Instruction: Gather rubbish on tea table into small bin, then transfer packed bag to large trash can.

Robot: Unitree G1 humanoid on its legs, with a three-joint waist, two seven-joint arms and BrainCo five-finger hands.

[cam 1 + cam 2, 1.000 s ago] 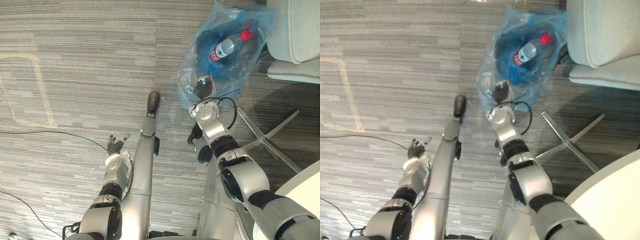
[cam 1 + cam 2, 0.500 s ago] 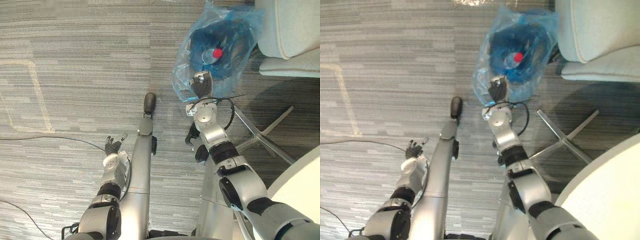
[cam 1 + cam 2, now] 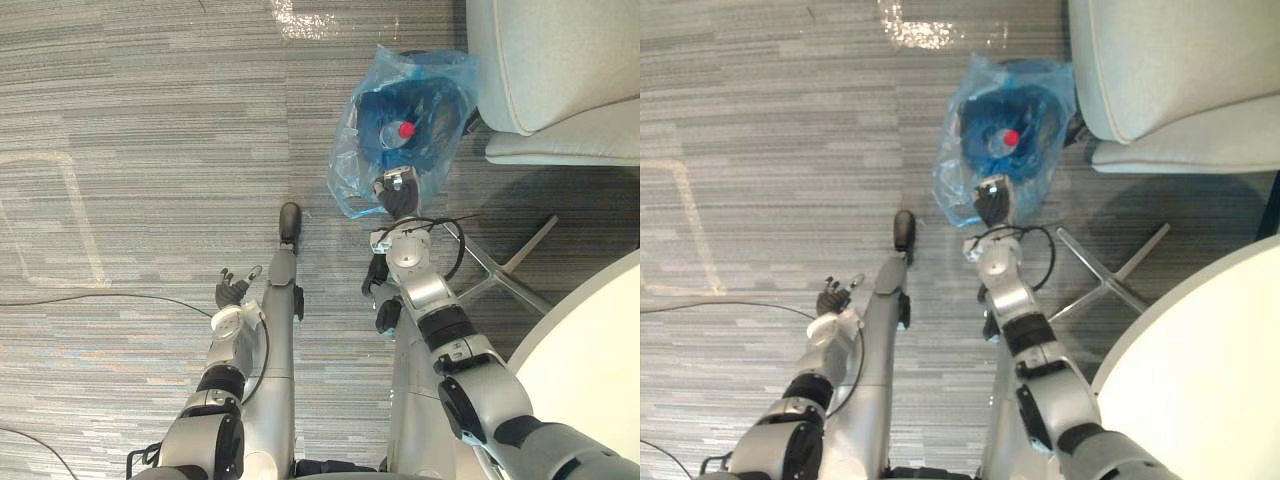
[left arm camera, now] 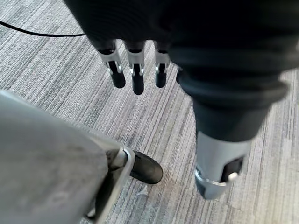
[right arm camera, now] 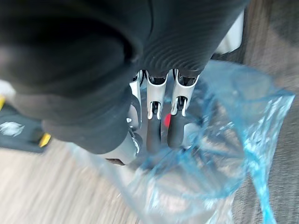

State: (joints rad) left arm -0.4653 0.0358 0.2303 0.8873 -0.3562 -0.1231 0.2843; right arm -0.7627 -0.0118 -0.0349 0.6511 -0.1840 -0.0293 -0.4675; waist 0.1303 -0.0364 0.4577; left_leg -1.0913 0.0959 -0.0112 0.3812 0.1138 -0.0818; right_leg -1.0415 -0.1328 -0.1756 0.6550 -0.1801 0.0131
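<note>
The right hand (image 3: 396, 192) pinches the near edge of the blue plastic rubbish bag (image 3: 435, 85), its fingers (image 5: 155, 126) and thumb closed on the film. The bag is over the grey carpet (image 3: 150, 120), just beside the pale armchair (image 3: 560, 60), with a red-capped bottle (image 3: 405, 131) inside. The left hand (image 3: 231, 292) hangs over the carpet, fingers loosely spread.

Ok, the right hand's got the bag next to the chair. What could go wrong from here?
1. The right hand seems to pinch only the edge of the thin blue bag. With the bottle weighing inside, the film could slip out or tear.
2. The bag is close to the chair and its metal legs, so a swing or a step could snag it.
</note>
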